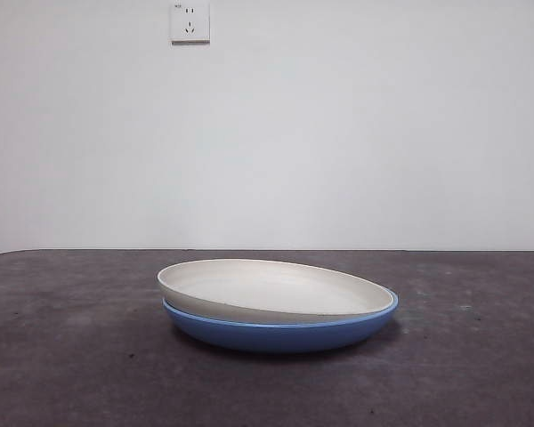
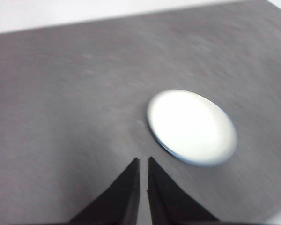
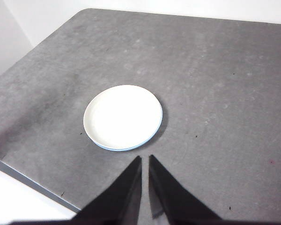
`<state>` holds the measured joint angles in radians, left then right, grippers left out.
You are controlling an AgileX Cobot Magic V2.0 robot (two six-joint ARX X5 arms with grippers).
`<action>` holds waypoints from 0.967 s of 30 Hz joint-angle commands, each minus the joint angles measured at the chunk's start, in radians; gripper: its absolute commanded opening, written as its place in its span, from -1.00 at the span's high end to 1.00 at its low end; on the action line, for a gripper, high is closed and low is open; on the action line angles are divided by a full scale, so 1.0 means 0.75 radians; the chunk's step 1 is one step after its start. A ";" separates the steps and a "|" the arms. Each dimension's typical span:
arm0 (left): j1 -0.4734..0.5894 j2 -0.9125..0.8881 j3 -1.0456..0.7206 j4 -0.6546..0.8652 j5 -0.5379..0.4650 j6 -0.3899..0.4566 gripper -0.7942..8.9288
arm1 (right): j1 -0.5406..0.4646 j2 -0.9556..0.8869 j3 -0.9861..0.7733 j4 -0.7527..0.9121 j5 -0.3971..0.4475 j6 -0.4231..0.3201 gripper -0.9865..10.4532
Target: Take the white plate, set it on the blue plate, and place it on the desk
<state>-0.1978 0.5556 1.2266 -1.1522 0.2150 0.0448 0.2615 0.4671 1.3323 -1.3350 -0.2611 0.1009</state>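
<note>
We note the wide, shallow, off-white matte plate (image 1: 276, 289) nested in the glossy medium-blue round plate (image 1: 276, 334) of like size, the pair resting near the middle of the dark grey-brown mottled desk (image 1: 71, 356). Both face open side up. In the front view the white plate does not sit level: its rim rides higher at the picture's left and dips into the blue rim at the right, so the tilt runs across the view. Being round, the plates give us no long axis of their own; only foreshortening makes them look oval.

In the right wrist view the white plate (image 3: 123, 116) covers nearly all of the blue plate (image 3: 131, 148), which shows only as a thin sliver of rim on the side nearest the gripper. The desk (image 3: 215, 84) surrounds the stack, whose near edge is not far from it.

The left wrist view is blurred. The white plate (image 2: 191, 125) reads as a bright oval on the desk (image 2: 61, 103); a faint darker line hugs one edge, and we cannot say for sure it is the blue rim.

Right gripper (image 3: 145, 159): held above the desk, clear of the plates, jaws drawn together to a thin slit, holding nothing. Left gripper (image 2: 143, 161): likewise aloft and apart from the stack, jaws nearly closed with a narrow gap, empty.

A white wall (image 1: 338, 133) with a white socket plate (image 1: 190, 22) stands behind the desk.
</note>
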 commanded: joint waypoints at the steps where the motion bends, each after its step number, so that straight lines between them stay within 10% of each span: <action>1: 0.089 -0.055 -0.164 0.250 0.004 0.021 0.78 | 0.006 0.006 0.024 -0.054 0.000 -0.010 0.79; 13: 0.222 -0.422 -1.295 1.424 -0.057 -0.056 0.78 | 0.006 0.006 0.024 -0.054 0.000 -0.010 0.79; 29: 0.250 -0.587 -1.621 1.417 -0.242 -0.125 0.78 | 0.006 0.006 0.024 -0.054 0.000 -0.010 0.79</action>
<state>-0.0113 0.1162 0.0326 -0.0940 0.0414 -0.0433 0.2615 0.4671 1.3323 -1.3350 -0.2611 0.1009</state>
